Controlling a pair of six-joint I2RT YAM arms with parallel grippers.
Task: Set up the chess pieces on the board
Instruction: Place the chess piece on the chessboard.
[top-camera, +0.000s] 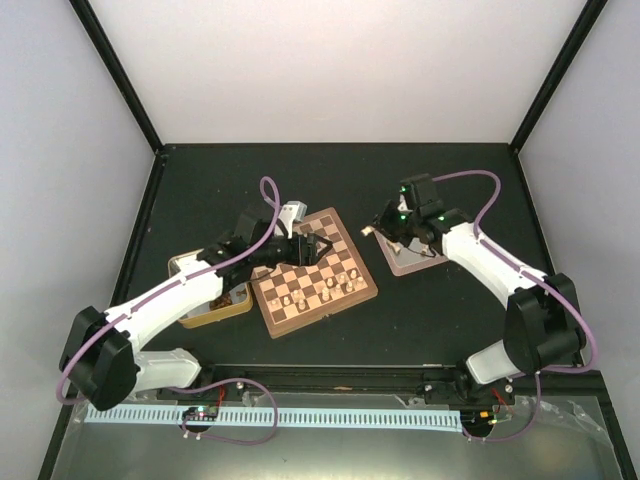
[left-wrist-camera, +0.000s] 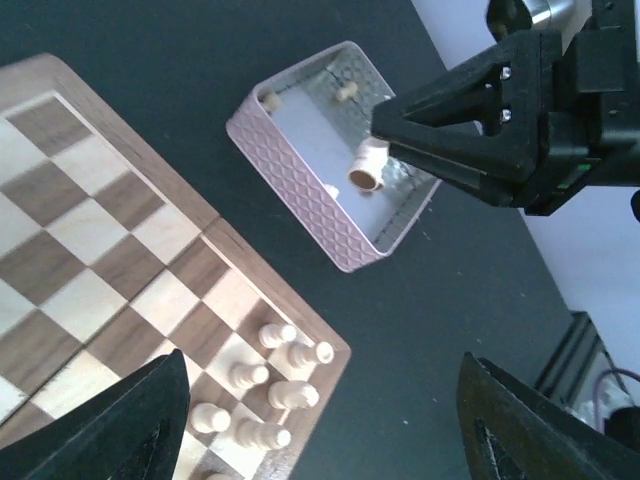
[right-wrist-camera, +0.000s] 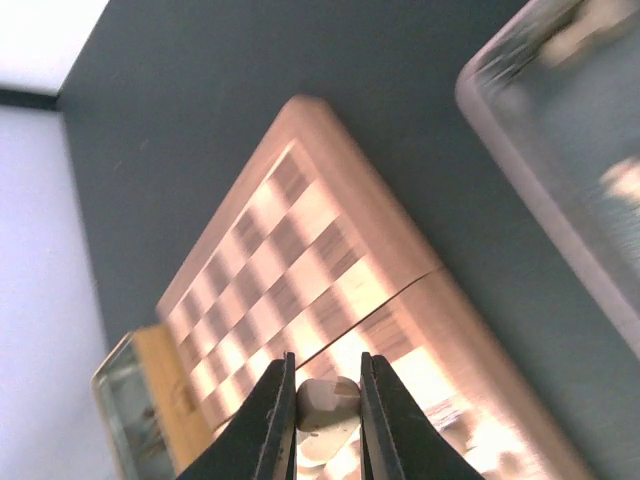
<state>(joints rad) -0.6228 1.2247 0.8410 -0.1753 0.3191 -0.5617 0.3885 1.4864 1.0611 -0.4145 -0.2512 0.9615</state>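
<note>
One tiny cream wooden chessman (left-wrist-camera: 366, 165) is hanging clamped in the right gripper (right-wrist-camera: 328, 385), needing an upright square on the checked wooden board (left-wrist-camera: 90, 230); the left gripper (left-wrist-camera: 325, 410) is gaping empty.

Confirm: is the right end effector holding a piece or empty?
Holding: the right end effector is shut on a pale piece, pinched between its fingers.

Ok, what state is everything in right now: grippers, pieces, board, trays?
left gripper, open, empty, over the board.
right gripper, shut on a chess piece, near the pink tray.
board, flat, only partly set.
standing pieces, upright, grouped at one end of the board.
pink tray, a few pieces inside.
yellow tray, partly hidden by the left arm, contents unclear.
</note>
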